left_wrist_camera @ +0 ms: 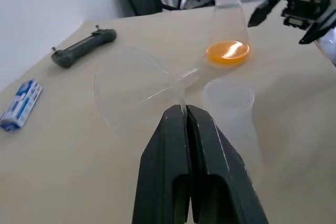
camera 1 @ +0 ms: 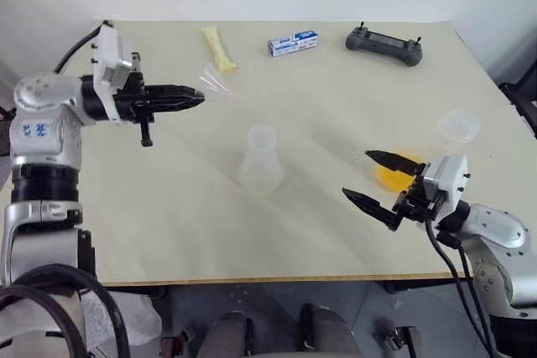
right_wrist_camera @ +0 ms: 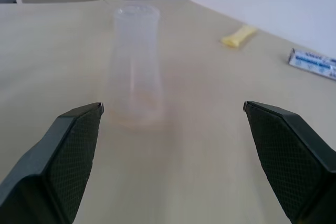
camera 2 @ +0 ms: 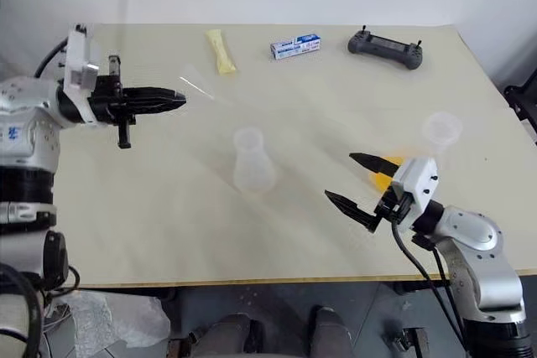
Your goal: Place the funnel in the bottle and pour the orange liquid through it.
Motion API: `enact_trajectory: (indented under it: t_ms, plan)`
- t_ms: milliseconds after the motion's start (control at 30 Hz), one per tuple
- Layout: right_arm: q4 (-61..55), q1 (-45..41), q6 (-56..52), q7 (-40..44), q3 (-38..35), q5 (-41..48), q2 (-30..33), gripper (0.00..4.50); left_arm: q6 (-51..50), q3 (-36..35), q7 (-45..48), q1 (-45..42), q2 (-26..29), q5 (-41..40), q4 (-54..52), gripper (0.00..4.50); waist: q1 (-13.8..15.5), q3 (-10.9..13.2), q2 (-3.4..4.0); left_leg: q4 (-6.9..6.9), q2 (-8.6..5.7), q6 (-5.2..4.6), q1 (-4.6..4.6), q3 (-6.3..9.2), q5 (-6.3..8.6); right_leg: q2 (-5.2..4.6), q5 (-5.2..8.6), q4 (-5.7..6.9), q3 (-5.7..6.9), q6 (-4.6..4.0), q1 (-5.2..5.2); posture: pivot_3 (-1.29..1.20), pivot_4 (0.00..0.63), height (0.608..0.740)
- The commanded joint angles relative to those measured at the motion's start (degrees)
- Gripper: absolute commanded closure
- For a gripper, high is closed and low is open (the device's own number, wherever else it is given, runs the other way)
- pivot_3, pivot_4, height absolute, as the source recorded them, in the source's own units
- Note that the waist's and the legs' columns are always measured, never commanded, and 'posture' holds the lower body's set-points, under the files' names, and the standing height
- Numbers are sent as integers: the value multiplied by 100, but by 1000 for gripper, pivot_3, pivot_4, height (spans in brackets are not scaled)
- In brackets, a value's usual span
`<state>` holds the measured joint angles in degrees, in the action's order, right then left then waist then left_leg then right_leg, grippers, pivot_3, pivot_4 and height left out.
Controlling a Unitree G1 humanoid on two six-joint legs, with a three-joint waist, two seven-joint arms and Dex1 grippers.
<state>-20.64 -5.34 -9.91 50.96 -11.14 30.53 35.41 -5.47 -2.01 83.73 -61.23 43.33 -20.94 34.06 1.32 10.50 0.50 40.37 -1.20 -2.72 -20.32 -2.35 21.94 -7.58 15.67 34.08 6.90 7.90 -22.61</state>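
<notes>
At the centre of the pale table (camera 1: 168,224) stands the bottle (camera 1: 262,157), a clear, empty conical flask, upright with its round neck open and touched by neither arm. To the robot's left and farther back, the left gripper (camera 1: 197,100) is held above the table with its black fingers pointing level toward the right; they are pressed together on the thin wall of the funnel (camera 1: 216,81). The funnel lies tilted on its side in this grip, and in the left wrist view its wide rim faces the side while its narrow stem points away from the fingers. It is well apart from the bottle. On the robot's right, the right gripper (camera 1: 356,173) hovers near the table edge with its two fingers spread wide and nothing between them, aimed toward the bottle. Just behind its upper finger sits the orange liquid (camera 1: 393,175), a shallow pool in the base of a second clear flask (left_wrist_camera: 228,19). That flask's round open mouth shows beyond the liquid. Along the far edge lie a yellow sachet (camera 1: 220,48), a blue-and-white box (camera 1: 293,43) and a dark controller (camera 1: 383,44).
</notes>
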Motion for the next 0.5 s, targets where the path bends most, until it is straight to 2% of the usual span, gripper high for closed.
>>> enact_trajectory:
  t_ms: [33, 333, 500]
  plan:
    - [-315, -12, 100, -83, 40, -27, -34, 0, 529, 177, 569, -585, -76, 241, 493, 4475, 1, 0, 0, 0, -2, 0, -2, 0, 0, 0, 0, 0, 2, 0, 0, 0, 150, 740]
    - [-695, 98, -125, -321, 150, 33, -50, 0, 1897, 879, 877, -1391, -440, 638, 1545, 4475, -2, 2, -2, 1, 2, -1, -4, 4, 0, -2, 0, 1, 5, 0, -2, 0, 150, 740]
    - [-836, 264, -105, -473, 131, 15, -105, 0, 2269, 1283, 877, -1501, -436, 422, 1664, 4475, 3, 2, -3, 1, 3, -4, -9, 5, -1, -4, 0, 1, 6, 0, -5, 0, 150, 740]
